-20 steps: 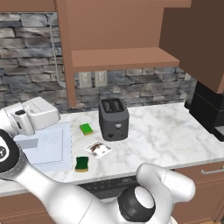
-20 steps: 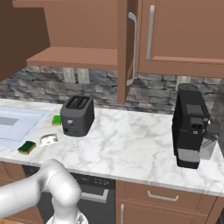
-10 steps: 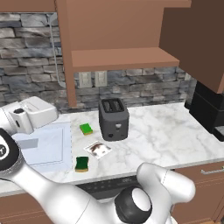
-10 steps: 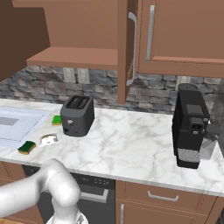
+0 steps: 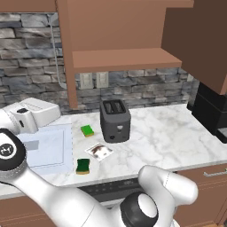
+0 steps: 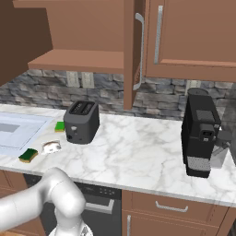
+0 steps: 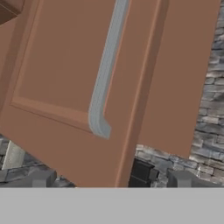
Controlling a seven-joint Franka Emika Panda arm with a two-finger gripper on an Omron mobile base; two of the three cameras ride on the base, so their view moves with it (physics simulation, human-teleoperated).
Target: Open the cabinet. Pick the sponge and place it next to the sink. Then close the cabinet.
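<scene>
On the counter's front edge, just beside the sink (image 5: 48, 148), you have the sponge (image 5: 82, 166) lying flat, dark green face up, and apart from the pale basin's rim. That reads as the placing step done, since it sits where the task wants it. A brighter light-green sponge (image 5: 87, 130) lies further back, between the basin and the toaster (image 5: 115, 120), and a small printed card (image 5: 99, 151) rests between the two sponges.

Above them the cabinet (image 6: 87, 27) stands open, both doors swung outward, so its shelf (image 5: 126, 59) is bare to view. From the right base camera you see one door edge-on with its silver bar handle (image 6: 138, 50) facing the room.

Your gripper (image 7: 109, 180) hangs released with nothing between the tips, jaws spread wide, facing a cabinet door (image 7: 83, 78) close up, with that door's handle (image 7: 106, 70) running just above the gap. I judge this as lining up for the closing push, which would explain the empty, wide-open fingers: a flat shove needs no grip. Which of the two doors this is, I cannot tell from the hand camera.

Off to the right, the black coffee machine (image 6: 201, 131) stands well apart from all this.
</scene>
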